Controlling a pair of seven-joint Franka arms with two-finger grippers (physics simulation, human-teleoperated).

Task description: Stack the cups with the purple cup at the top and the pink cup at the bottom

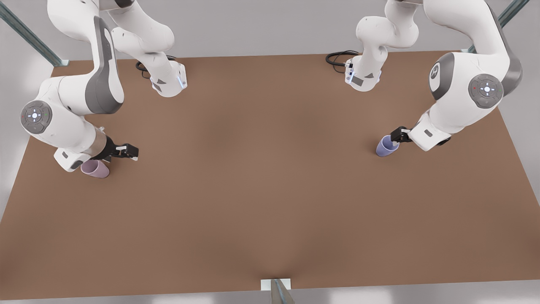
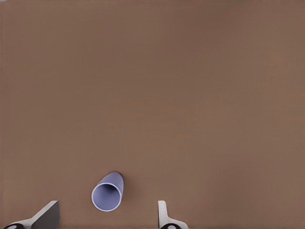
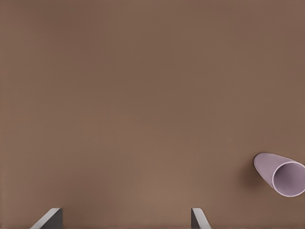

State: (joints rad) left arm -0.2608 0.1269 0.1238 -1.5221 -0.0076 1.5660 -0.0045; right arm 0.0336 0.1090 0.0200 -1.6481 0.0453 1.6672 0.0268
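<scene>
Your left gripper [image 2: 108, 215], fingers spread wide, hung over the small matte lavender-periwinkle tapered cup [image 2: 108, 192] between them. Right gripper [image 3: 125, 218], also wide, had the mauve-pink cup [image 3: 280, 174] off beside it. Both looked light, stiff; pinch one across the rim wall.

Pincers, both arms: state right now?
Left pincer: open, empty, over the purple cup.
Right pincer: open, empty, beside the pink cup.
</scene>
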